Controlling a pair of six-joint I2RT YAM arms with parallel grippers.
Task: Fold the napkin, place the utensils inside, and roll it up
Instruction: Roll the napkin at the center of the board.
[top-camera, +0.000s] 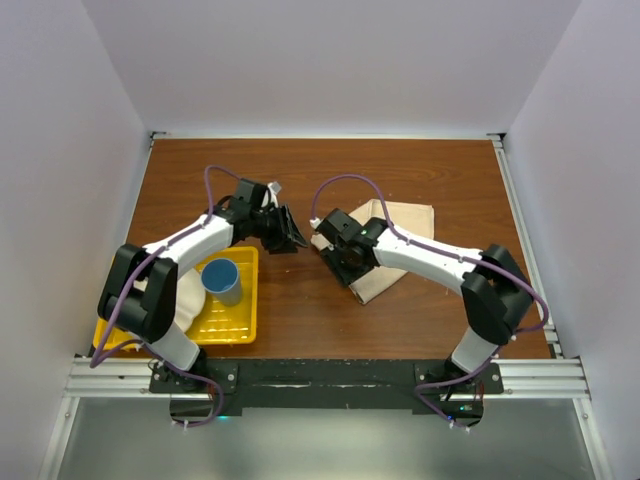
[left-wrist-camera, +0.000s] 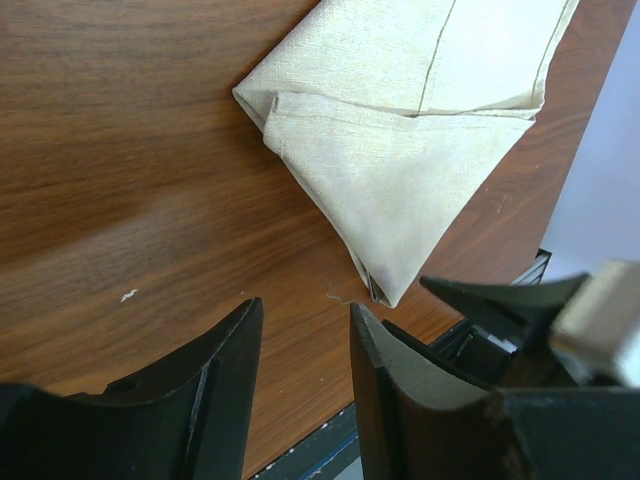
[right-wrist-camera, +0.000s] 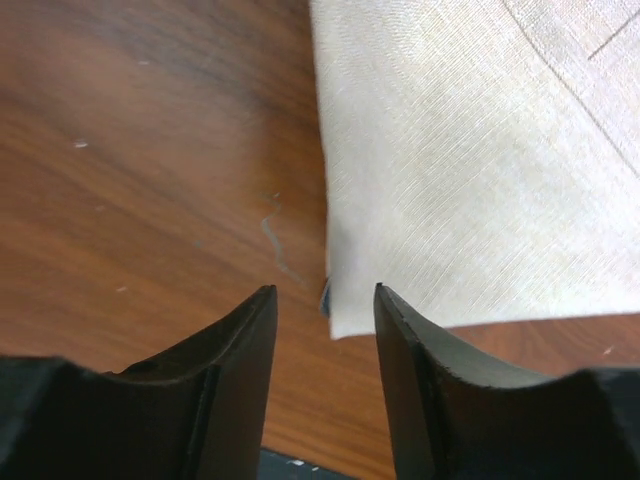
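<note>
Brown wood-grain counter (top-camera: 330, 170), enclosed by white walls (top-camera: 330, 60). At its near left, a yellow tray (top-camera: 238, 325) holds an upright blue cup (top-camera: 222, 281) and a partly hidden white plate (top-camera: 188, 292). A metal rail (top-camera: 560, 375) borders the near edge.

You are working on a brown wood-grain tabletop (top-camera: 330, 320), and two things lie directly on it. The napkin (top-camera: 408, 218) lies flat, right of the middle and nearer the far edge than the near one. Close up, you can see it is folded into layers, with a triangular flap on top whose tip points toward the near edge. The yellow tray (top-camera: 228, 326) sits in the near left corner, well apart from the cloth. On the bare wood you also have a white fleck (left-wrist-camera: 128, 295) and, just beside one napkin corner, a pale smear (right-wrist-camera: 275, 240).
</note>
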